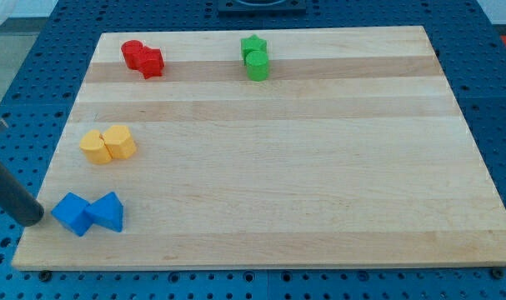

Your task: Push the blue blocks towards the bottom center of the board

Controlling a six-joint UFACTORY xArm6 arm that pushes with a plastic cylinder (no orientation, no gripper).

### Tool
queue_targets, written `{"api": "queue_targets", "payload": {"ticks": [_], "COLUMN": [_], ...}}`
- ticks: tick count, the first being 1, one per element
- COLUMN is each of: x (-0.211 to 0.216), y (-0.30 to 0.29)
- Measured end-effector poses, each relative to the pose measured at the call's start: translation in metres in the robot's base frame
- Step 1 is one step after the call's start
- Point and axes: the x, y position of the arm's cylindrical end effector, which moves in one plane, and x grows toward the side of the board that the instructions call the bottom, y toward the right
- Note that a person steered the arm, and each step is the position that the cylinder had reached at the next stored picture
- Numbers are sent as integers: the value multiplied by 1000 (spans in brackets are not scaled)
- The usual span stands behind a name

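Two blue blocks sit touching near the board's bottom left: a blue cube-like block (72, 213) and a blue triangular block (108, 212) to its right. My tip (34, 220) is at the end of a dark rod that comes in from the view's left edge. The tip sits just left of the blue cube-like block, with a small gap between them, at the board's left edge.
Two yellow blocks (107, 144) touch each other above the blue ones. Two red blocks (142, 58) lie at the top left. Two green blocks (255, 57) lie at the top centre. The wooden board (303, 167) rests on a blue perforated table.
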Motion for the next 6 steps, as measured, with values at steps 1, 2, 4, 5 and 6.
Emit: {"api": "queue_targets", "payload": {"ticks": [1, 2, 4, 5, 6], "x": [6, 6, -6, -16, -16], "y": [54, 122, 212, 225, 227]}}
